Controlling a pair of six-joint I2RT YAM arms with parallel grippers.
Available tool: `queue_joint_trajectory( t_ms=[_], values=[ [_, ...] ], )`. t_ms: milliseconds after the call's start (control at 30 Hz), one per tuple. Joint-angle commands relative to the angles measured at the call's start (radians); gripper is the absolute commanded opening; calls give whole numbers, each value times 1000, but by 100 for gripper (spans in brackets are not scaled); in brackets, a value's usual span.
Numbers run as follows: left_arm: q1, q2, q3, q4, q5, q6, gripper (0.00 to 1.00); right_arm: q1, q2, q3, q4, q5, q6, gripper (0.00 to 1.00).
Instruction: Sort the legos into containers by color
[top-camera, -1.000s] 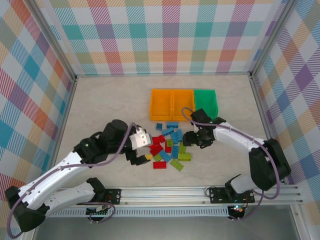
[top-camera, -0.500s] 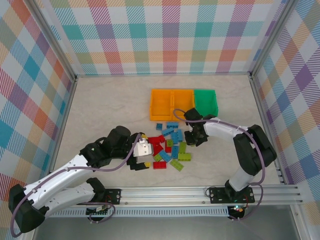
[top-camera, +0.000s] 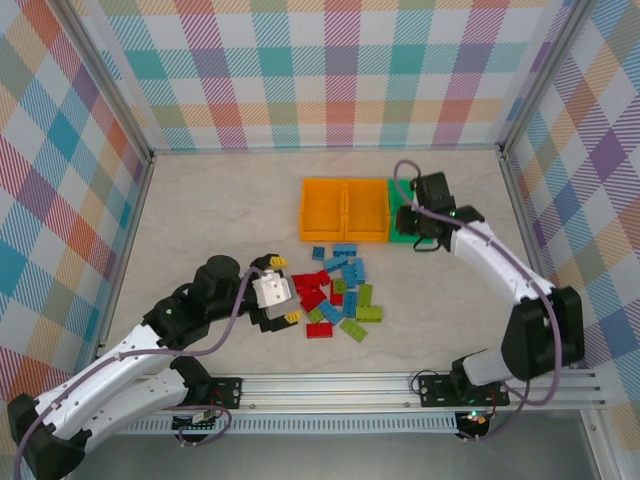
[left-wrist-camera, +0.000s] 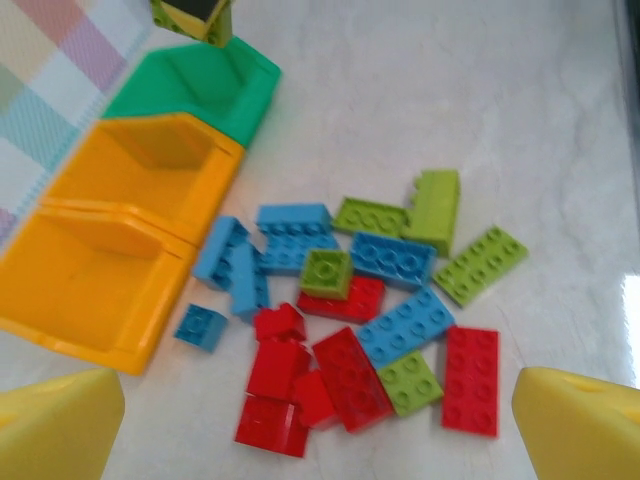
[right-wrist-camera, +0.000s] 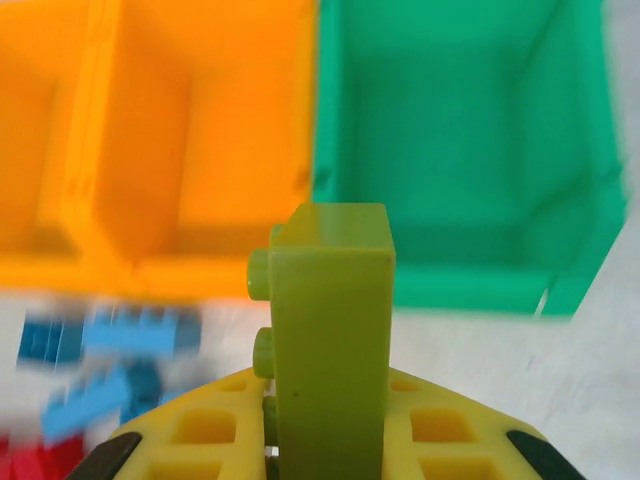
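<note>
A lime plastic brick (right-wrist-camera: 330, 330) is clamped by the right pincer (top-camera: 410, 222) near the green plastic bin (right-wrist-camera: 460, 150). The left pincer (top-camera: 286, 290) is spread wide.

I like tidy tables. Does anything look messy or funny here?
Only the legos: red, blue and lime are jumbled together on the table, some stacked, beside the empty containers. Nothing looks broken.

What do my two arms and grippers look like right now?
The left arm and right arm have white links and black joints, each with a looping purple-grey cable. The left gripper has a white body and yellow fingers; the right gripper's yellow fingers show recessed pockets.
</note>
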Motion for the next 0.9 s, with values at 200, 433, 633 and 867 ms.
queue_joint_trajectory(
  t_ms=[200, 433, 633, 867],
  values=[
    [48, -42, 2, 61, 49, -75, 100, -105, 387, 303, 20, -22, -61, 18],
    [48, -20, 8, 57, 21, -75, 100, -111, 442, 355, -11, -18, -39, 29],
    [48, 0, 9, 69, 2, -84, 100, -113, 353, 328, -31, 4, -52, 38],
    [66, 70, 46, 104, 12, -217, 100, -112, 104, 203, -81, -98, -19, 43]
  ],
)
